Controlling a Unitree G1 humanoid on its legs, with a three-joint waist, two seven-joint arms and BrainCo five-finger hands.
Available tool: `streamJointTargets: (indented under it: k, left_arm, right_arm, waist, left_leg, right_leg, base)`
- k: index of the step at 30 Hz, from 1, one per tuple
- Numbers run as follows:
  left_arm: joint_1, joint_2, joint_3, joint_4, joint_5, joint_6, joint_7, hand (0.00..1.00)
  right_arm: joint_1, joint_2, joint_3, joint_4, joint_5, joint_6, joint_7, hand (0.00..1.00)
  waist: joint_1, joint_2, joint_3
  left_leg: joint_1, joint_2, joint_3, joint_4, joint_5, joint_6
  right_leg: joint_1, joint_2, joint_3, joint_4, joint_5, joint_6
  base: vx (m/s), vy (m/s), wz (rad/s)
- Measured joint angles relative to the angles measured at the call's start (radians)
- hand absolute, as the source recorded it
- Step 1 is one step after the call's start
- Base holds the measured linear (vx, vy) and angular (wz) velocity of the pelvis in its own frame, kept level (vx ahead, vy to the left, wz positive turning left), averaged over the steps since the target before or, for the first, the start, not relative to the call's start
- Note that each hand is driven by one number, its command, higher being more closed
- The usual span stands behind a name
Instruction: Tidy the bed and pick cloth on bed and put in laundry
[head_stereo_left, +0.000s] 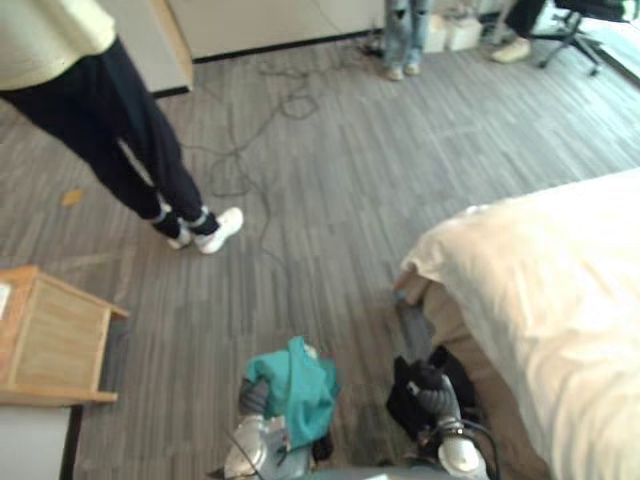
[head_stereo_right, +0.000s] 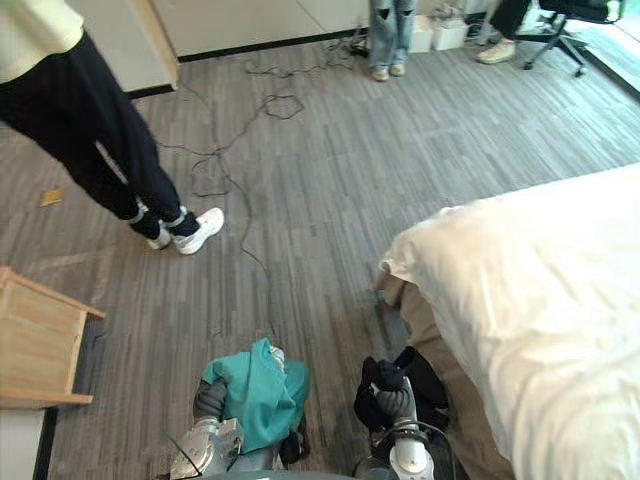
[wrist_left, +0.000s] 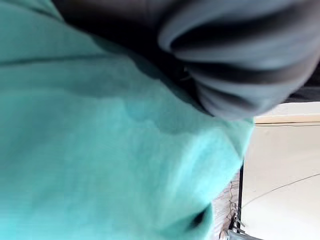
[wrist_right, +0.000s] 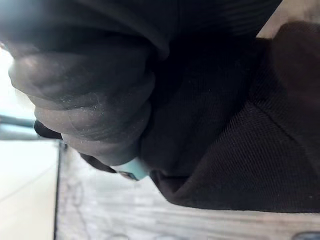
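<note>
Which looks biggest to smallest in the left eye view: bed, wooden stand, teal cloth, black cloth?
1. bed
2. wooden stand
3. teal cloth and black cloth: about alike, both close to the camera, so not ranked.

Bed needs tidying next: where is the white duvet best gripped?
Grip the duvet at its bunched corner, coming from the floor side: there it overhangs the bed base in loose folds; elsewhere it is wrinkled too.
</note>
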Motion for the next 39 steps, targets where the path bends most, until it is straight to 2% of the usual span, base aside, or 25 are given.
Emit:
streamJointTargets:
  k: [4,7,10,12,13,14,15,16,19,21,22,30,35,38,39]
  left_arm:
    - [-0.002,0.043,-0.042,0.002,0.001,0.015,-0.017,1.0]
    - [0.002,0.056,-0.042,0.002,0.001,0.021,-0.028,1.0]
    - [0.014,0.061,-0.042,0.001,0.002,0.025,-0.031,1.0]
    - [0.014,0.069,-0.042,0.0,0.002,0.038,-0.045,1.0]
    - [0.011,0.075,-0.041,0.0,0.003,0.04,-0.046,1.0]
    - [0.009,0.076,-0.041,-0.001,0.004,0.04,-0.046,1.0]
    - [0.004,0.078,-0.041,-0.004,0.005,0.039,-0.045,1.0]
    - [-0.003,0.078,-0.041,-0.003,0.007,0.039,-0.045,1.0]
    - [-0.029,0.077,-0.043,-0.001,0.023,0.039,-0.045,1.0]
    - [-0.033,0.08,-0.04,-0.002,0.023,0.036,-0.045,1.0]
    - [-0.024,0.059,-0.081,0.041,0.023,0.04,-0.049,1.0]
    - [-0.027,0.062,-0.099,0.063,0.019,0.04,-0.05,1.0]
    - [-0.132,0.062,-0.121,0.226,-0.045,0.043,-0.088,1.0]
    - [-0.225,0.069,-0.104,0.352,-0.106,0.046,-0.094,1.0]
    - [-0.252,0.06,-0.098,0.376,-0.132,0.051,-0.093,1.0]
  right_arm:
    - [0.008,0.023,-0.017,0.0,0.0,0.001,0.005,1.0]
    - [0.002,0.028,-0.017,0.0,-0.001,0.002,0.008,1.0]
    - [0.004,0.033,-0.011,0.001,-0.006,0.004,0.022,1.0]
    - [0.015,0.03,-0.002,0.004,-0.029,0.013,0.027,1.0]
    - [0.021,0.032,0.003,0.013,-0.039,0.015,0.028,1.0]
    - [0.027,0.034,0.003,0.014,-0.039,0.016,0.028,1.0]
    - [0.041,0.037,0.004,0.015,-0.038,0.017,0.028,1.0]
    - [0.054,0.039,0.004,0.016,-0.037,0.017,0.027,1.0]
    - [0.069,0.032,0.004,0.021,-0.03,0.019,0.026,1.0]
    - [0.064,0.033,0.004,0.021,-0.018,0.019,0.026,1.0]
    - [0.061,0.048,-0.017,-0.009,0.022,0.018,0.029,1.0]
    - [0.053,0.044,-0.028,0.017,0.042,0.018,0.048,1.0]
    - [0.003,0.028,-0.044,0.126,0.061,0.028,0.086,1.0]
    - [-0.046,0.011,-0.044,0.176,0.084,0.034,0.115,1.0]
    - [-0.054,-0.008,-0.045,0.182,0.09,0.037,0.117,1.0]
  waist:
    - [0.005,-0.028,-0.006]
    - [0.006,-0.031,-0.007]
    - [0.006,-0.038,-0.01]
    - [0.005,-0.056,-0.011]
    - [0.001,-0.057,-0.015]
    - [-0.003,-0.054,-0.015]
    - [-0.024,-0.051,-0.014]
    - [-0.032,-0.052,-0.015]
    - [-0.027,-0.052,-0.016]
    - [-0.023,-0.066,-0.026]
    - [-0.024,-0.015,-0.111]
    - [-0.025,-0.017,-0.113]
    - [-0.039,-0.016,-0.114]
    - [-0.052,-0.015,-0.11]
    - [-0.053,-0.005,-0.1]
  left_leg:
    - [0.072,-0.067,-0.078,-0.164,0.082,0.013]
    - [0.111,-0.086,-0.119,-0.239,0.096,0.007]
    - [0.117,-0.097,-0.121,-0.246,0.066,0.009]
    - [0.133,-0.114,-0.122,-0.24,0.059,0.01]
    - [0.131,-0.115,-0.143,-0.232,0.062,0.007]
    - [0.131,-0.111,-0.155,-0.229,0.061,0.006]
    - [0.125,-0.104,-0.192,-0.22,0.062,0.006]
    - [0.12,-0.102,-0.224,-0.212,0.06,0.003]
    - [0.122,-0.107,-0.276,-0.196,0.06,0.001]
    - [0.118,-0.126,-0.299,-0.192,0.059,0.0]
    - [0.167,-0.083,-0.23,-0.233,0.033,-0.033]
    - [0.192,-0.08,-0.197,-0.239,0.035,-0.029]
    - [0.222,-0.075,-0.185,-0.239,0.029,-0.039]
    - [0.167,-0.066,-0.173,-0.118,-0.048,-0.07]
    - [0.124,-0.051,-0.161,0.001,-0.119,-0.114]
  right_leg:
    - [0.028,-0.023,-0.045,0.008,0.014,0.023]
    - [0.016,-0.038,-0.052,0.074,0.014,0.024]
    - [-0.058,-0.088,-0.045,0.253,0.014,0.023]
    - [-0.13,-0.131,-0.005,0.42,0.011,0.012]
    - [-0.163,-0.116,0.05,0.455,-0.024,0.008]
    - [-0.175,-0.095,0.087,0.453,-0.049,0.014]
    - [-0.205,-0.039,0.168,0.435,-0.089,0.026]
    - [-0.225,-0.002,0.224,0.401,-0.103,0.03]
    - [-0.235,0.017,0.272,0.252,-0.105,0.035]
    - [-0.234,0.002,0.275,0.161,-0.065,0.023]
    - [-0.114,0.042,0.291,-0.054,0.092,0.017]
    - [-0.103,0.044,0.317,-0.054,0.092,0.017]
    - [-0.079,0.049,0.333,-0.051,0.092,0.017]
    - [-0.075,0.053,0.344,-0.043,0.086,0.011]
    - [-0.056,0.062,0.343,-0.052,0.078,0.004]
  base:
    - [0.04,0.057,0.71]
    - [0.02,0.069,0.39]
    - [0.03,0.121,0.14]
    - [0.1,0.118,0.13]
    - [0.12,0.066,0.27]
    - [0.12,0.041,0.54]
    - [0.1,0.013,0.78]
    - [0.1,-0.001,0.82]
    - [0.07,-0.034,0.72]
    - [0.05,-0.044,0.49]
    - [0.01,-0.014,0.12]
    - [0.0,-0.002,-0.1]
    - [-0.03,-0.021,-0.13]
    - [-0.08,-0.039,-0.1]
    - [-0.06,-0.031,-0.02]
